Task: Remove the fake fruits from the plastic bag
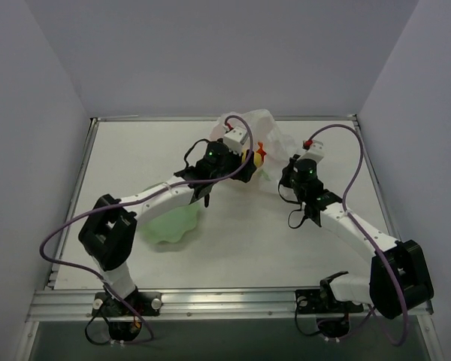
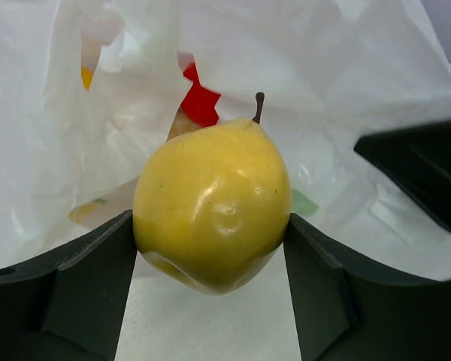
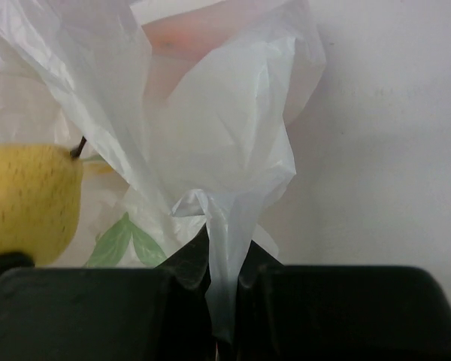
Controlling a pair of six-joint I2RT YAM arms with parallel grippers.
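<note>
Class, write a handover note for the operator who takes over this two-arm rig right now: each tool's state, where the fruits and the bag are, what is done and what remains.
Left tool: closed on a yellow pear, held just in front of the plastic bag.
Right tool: shut on a pinch of the bag's film.
Inside the bag: a red fruit and a peach-pink fruit show through it; others may be hidden.
Done: the pear is grasped.
Left: carry the pear clear and set it down, then fetch the rest.
</note>
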